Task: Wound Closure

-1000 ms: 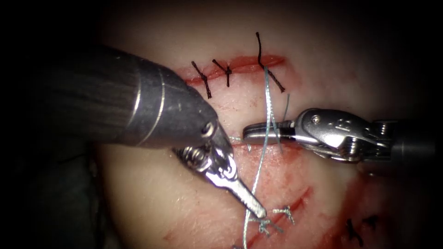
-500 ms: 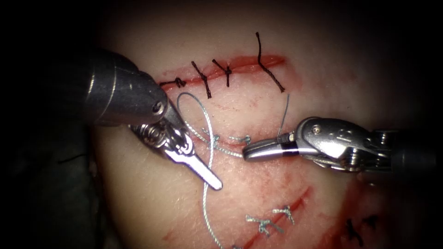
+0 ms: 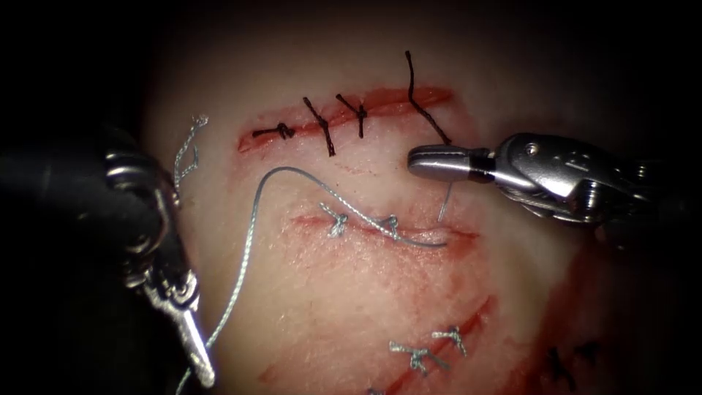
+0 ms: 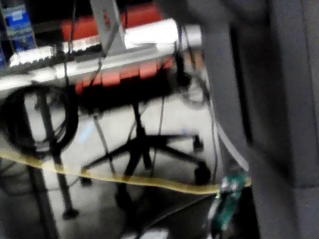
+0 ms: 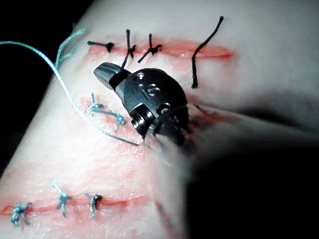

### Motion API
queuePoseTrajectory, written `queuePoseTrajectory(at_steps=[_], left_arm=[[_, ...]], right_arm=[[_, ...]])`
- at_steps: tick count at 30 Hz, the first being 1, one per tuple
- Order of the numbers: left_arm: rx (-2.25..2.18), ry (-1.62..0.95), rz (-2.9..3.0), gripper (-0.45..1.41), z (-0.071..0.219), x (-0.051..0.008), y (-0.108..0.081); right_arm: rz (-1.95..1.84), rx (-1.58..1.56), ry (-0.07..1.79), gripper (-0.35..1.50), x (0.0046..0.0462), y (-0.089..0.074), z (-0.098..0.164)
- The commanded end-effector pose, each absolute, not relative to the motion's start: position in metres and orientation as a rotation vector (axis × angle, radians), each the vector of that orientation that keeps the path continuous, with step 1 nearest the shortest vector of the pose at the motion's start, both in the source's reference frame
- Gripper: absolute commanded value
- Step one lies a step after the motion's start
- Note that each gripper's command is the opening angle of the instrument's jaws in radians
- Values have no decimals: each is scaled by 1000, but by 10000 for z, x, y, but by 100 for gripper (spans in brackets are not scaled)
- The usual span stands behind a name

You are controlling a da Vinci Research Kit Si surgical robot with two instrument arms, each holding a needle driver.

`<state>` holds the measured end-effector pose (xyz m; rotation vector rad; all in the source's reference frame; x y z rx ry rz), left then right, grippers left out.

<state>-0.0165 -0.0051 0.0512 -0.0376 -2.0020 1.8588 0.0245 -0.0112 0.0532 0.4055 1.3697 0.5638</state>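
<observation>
The tissue point(image 3: 314, 307) carries a middle cut point(image 3: 453, 234) with two grey knots point(image 3: 336, 219) on its left part. A grey thread point(image 3: 248, 234) lies along this cut, arcs up to the left and drops to my left tool point(image 3: 203, 366) at the lower left, whose jaws are shut on it. My right tool point(image 3: 420, 161) hovers above the cut's right end, jaws shut, with nothing seen in them. A short thread tail point(image 3: 442, 208) rises from the cut and passes behind it. In the right wrist view the right tool point(image 5: 104, 74) sits above the thread point(image 5: 65, 87).
An upper cut point(image 3: 380, 99) holds several black stitches. A lower cut point(image 3: 475, 314) holds grey knots point(image 3: 420, 357). Dark stitches point(image 3: 567, 362) sit at the lower right. A frayed loose thread piece point(image 3: 186, 150) lies at the tissue's left edge. Red fluid stains the tissue.
My left tool has swung far to the lower left, drawing the thread out into a long arc. My right tool has risen off the cut, and the thread at its tip now lies along the cut.
</observation>
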Motion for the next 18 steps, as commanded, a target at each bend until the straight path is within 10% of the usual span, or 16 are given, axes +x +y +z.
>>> queuePoseTrajectory(at_steps=[1,13,18], left_arm=[[37,-1948,1965,-45,515,-166,-46],[-128,-738,2572,-45,576,-172,52],[-257,-860,2334,-45,599,-206,43]], right_arm=[[555,406,1368,-35,260,-119,534],[508,567,1380,-35,277,-152,541],[465,742,1472,-35,275,-153,537]])
